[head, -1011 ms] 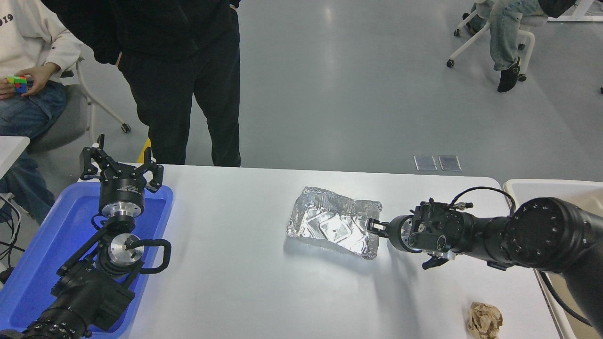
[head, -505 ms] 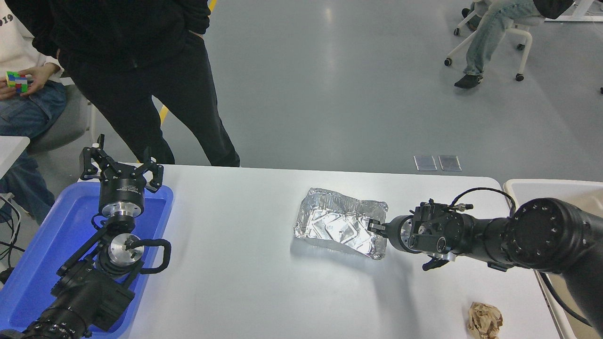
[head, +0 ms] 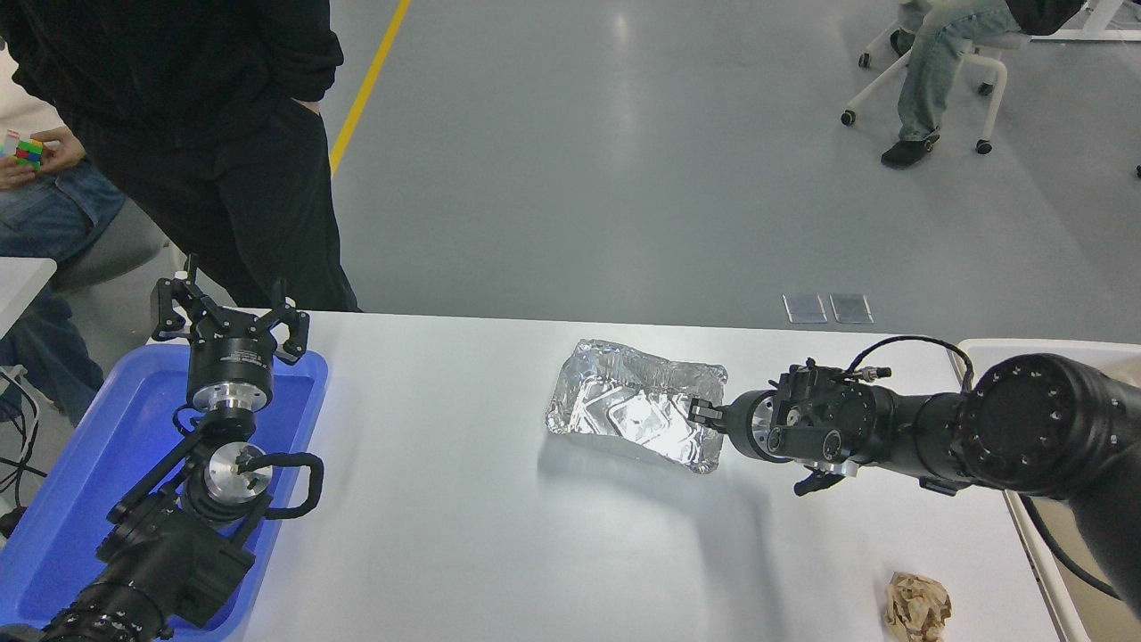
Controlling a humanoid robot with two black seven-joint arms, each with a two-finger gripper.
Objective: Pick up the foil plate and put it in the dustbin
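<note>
The right pincer (head: 698,414) is clamped on the right-hand rim of the foil plate (head: 628,413), its fingers pinched narrow on the crumpled edge. The plate hangs tilted, and from the shadow spread on the surface (head: 463,499) beneath it, it looks to be lifted clear, though I can't be sure its lower corner isn't touching. The right arm reaches in from the right edge, stretched out nearly level over the white surface. Behind that arm, at the far right, the cream rim of the dustbin (head: 1025,346) shows, well apart from the plate. Near the bottom right corner sits a small crumpled brown paper ball (head: 918,606). Over on the left, the left pincer (head: 228,312) is parked above a blue plastic tray (head: 98,446), its fingers spread wide and holding nothing. A person in black clothes (head: 196,134) stands at the far side
</note>
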